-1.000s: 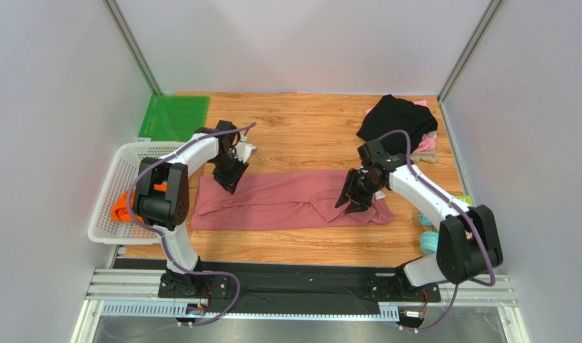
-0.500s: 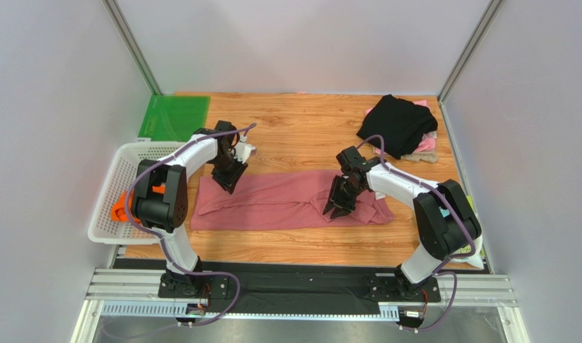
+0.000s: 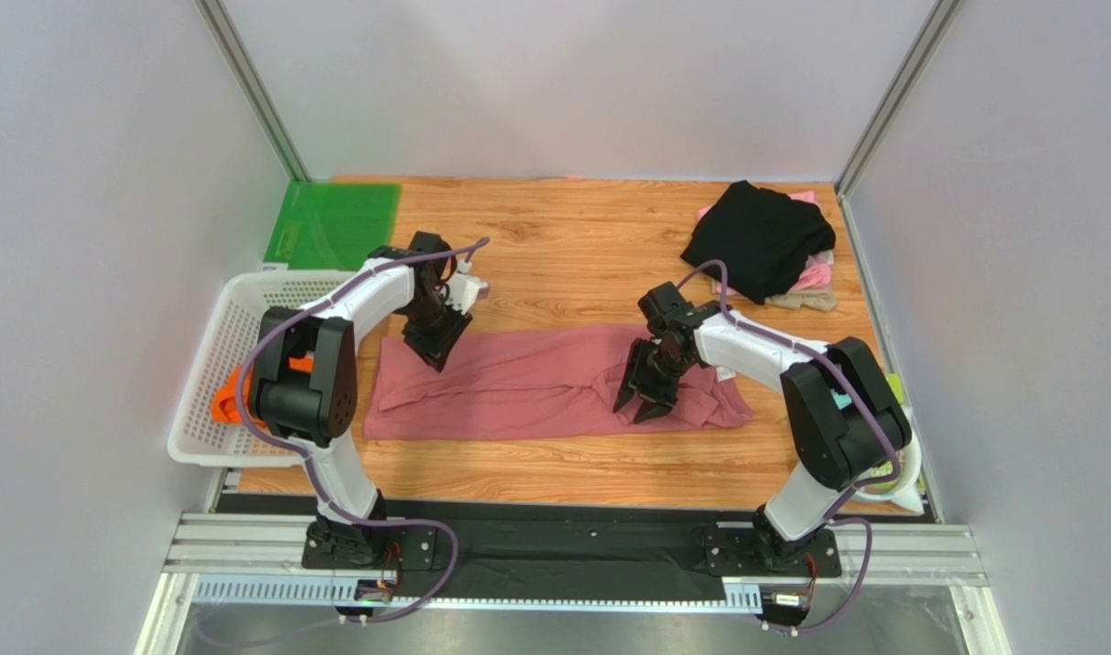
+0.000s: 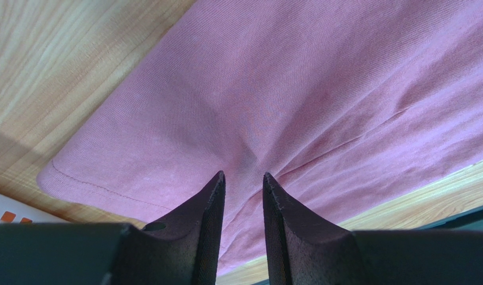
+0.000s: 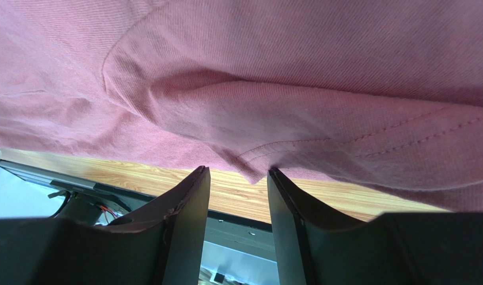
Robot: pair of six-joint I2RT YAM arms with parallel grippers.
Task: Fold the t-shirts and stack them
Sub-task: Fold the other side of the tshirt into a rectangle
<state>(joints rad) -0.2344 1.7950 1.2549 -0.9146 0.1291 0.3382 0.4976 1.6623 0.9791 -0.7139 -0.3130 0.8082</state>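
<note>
Dusty-rose soft cloth t-shirt [image 3: 533,382], folded into a long band, lies across the middle of the wooden tabletop [image 3: 574,253], nearer its front edge. Left gripper [image 3: 435,348] is at the band's left end, jaws narrow, holding nothing. Creases fan out below it, but it isn't anchoring that end. Right gripper [image 3: 645,399] is at the bunched part right of middle, jaws partly apart around a stitched hem; can't tell if it grips. Probably setting up the cross fold. Black crumpled t-shirt [image 3: 759,235] sits at the far right corner. Orange t-shirt [image 3: 227,403] lies in the white mesh basket [image 3: 239,303] off the left edge.

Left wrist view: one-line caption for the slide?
Left end effector hovering partly open over the dusty-rose t-shirt, near its hemmed corner, on the wooden table.
</note>
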